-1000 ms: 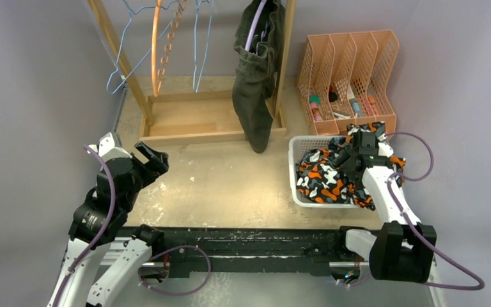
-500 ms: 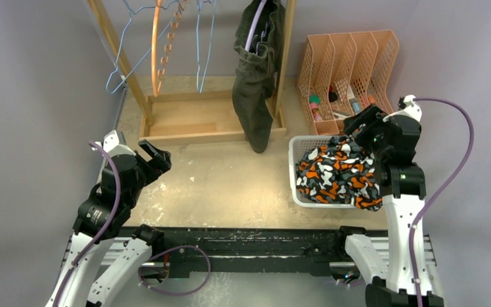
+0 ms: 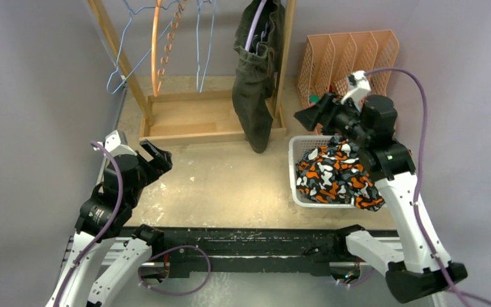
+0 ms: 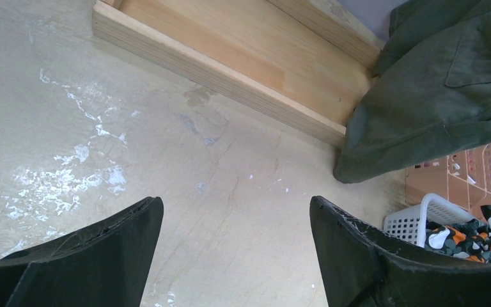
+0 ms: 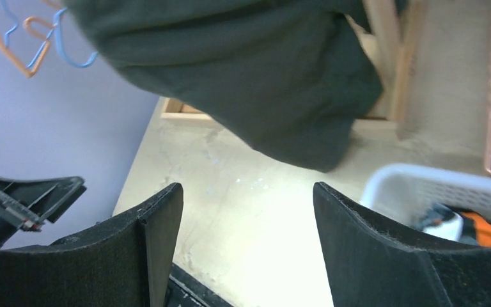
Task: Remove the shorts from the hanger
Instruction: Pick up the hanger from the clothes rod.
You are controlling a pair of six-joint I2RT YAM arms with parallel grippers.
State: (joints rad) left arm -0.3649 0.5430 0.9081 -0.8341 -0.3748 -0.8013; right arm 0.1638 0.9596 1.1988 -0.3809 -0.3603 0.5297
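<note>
Up top in the middle, olive shorts (image 3: 254, 96) hang; left gripper (image 3: 158, 155) and right gripper (image 3: 303, 118) both gape wide, holding nothing.

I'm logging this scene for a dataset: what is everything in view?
Rack: one, wooden, at the back.
Basket: one, white, right side.
Green shorts: one pair, olive, hanging on the rack.
Camo shorts: one pair, orange-black-white, in the basket.
Blue hangers: at least two, on the rack.
Orange hanger: one, on the rack.
File organiser: one, peach, behind the basket.
Left gripper: black, open, left side.
Right gripper: black, open, above the basket's far edge.
</note>
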